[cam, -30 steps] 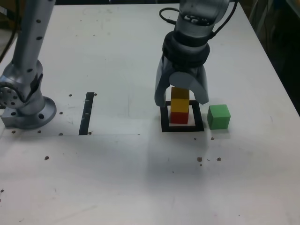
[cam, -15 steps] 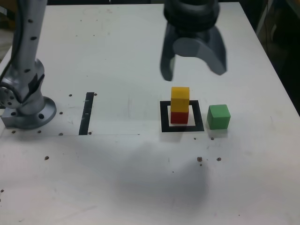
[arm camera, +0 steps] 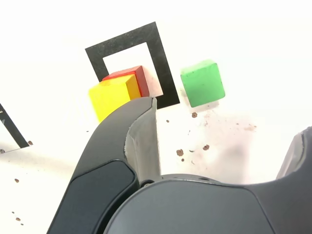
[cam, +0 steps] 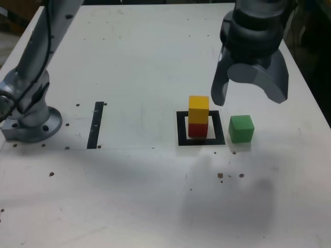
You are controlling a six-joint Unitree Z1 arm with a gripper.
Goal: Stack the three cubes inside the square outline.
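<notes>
Two small matte cubes are stacked inside the flat black square outline [cam: 181,129]: the yellow cube [cam: 198,109] on the red cube [cam: 197,129]. Just beside it, on the exterior view's right, sits the green cube [cam: 241,128]. Above hangs the grey gripper [cam: 249,96], jaws spread wide, empty.

No text, label, brand, number or sign could be read in either view. The white tabletop [cam: 129,62] was unmarked apart from brown specks and plain black tape shapes, and the faces of the small matte red cube [cam: 197,129], yellow cube [cam: 198,109] and green cube [cam: 241,128] were blank. The grey arm housings showed no legible lettering.
</notes>
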